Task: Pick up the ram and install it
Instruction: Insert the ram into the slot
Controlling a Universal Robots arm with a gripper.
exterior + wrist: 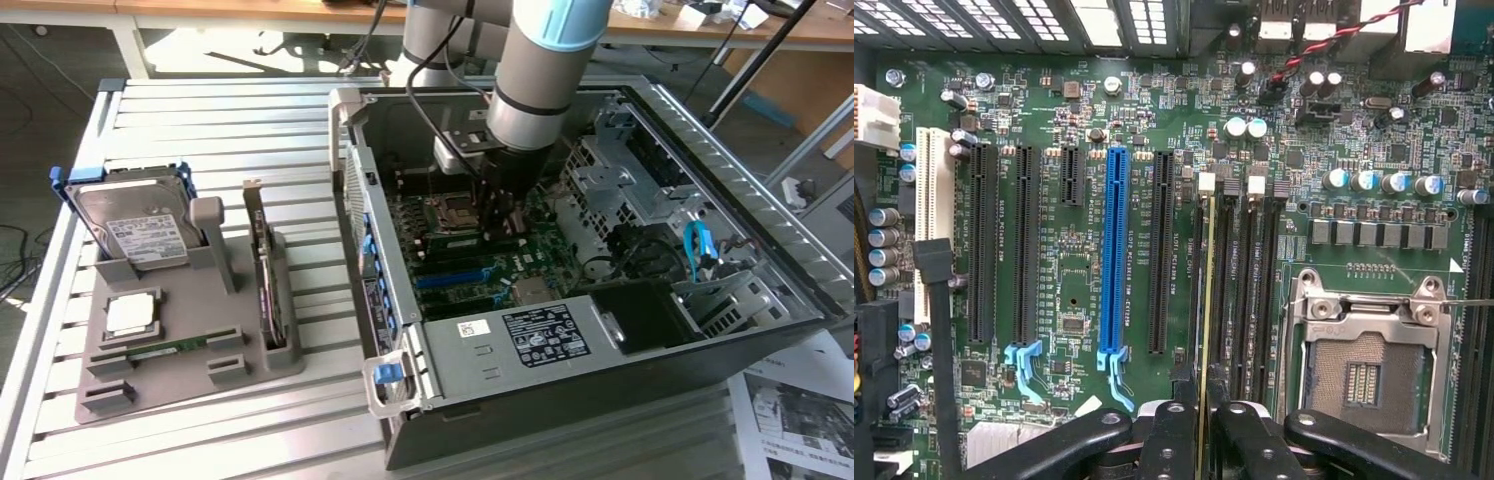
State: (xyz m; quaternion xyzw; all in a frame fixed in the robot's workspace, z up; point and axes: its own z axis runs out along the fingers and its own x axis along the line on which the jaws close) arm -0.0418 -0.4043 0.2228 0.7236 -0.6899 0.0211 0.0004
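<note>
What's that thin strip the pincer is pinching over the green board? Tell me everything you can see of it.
It is the ram stick, seen edge-on: a long, very thin yellowish-green strip of board. It stands on edge along the dark memory slot farthest from the silver processor socket. The pincer clamps it, a black finger on each face. Whether it is seated cannot be told.
</note>
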